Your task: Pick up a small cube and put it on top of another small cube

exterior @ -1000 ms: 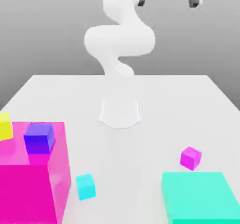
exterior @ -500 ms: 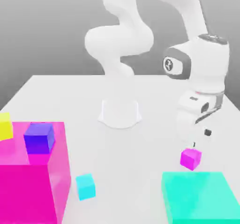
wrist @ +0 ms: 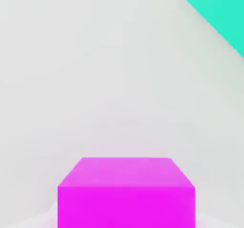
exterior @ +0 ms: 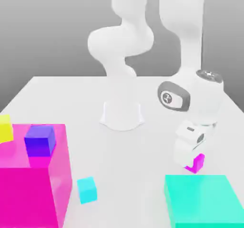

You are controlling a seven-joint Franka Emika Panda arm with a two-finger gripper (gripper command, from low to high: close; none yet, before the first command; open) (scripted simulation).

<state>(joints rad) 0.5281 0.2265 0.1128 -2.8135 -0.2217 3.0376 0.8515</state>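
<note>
The small magenta cube (exterior: 198,162) rests on the white table at the exterior view's right, just behind the big teal block. My gripper (exterior: 190,164) has come straight down over it, and the white hand covers most of the cube. It is shut on the cube, which still sits on the table. In the hand view the same magenta cube (wrist: 126,193) sits close and centred under the hand. A small cyan cube (exterior: 87,190) lies apart on the table toward the exterior view's left.
A huge magenta-pink block (exterior: 28,184) fills the front left, with a blue cube (exterior: 39,140) and a yellow cube (exterior: 5,128) on top. The big teal block (exterior: 205,201) lies front right. The arm's base (exterior: 122,115) stands mid-table.
The arm dropped from high above the table down onto the small magenta cube, and the gripper went from open to shut around it.
</note>
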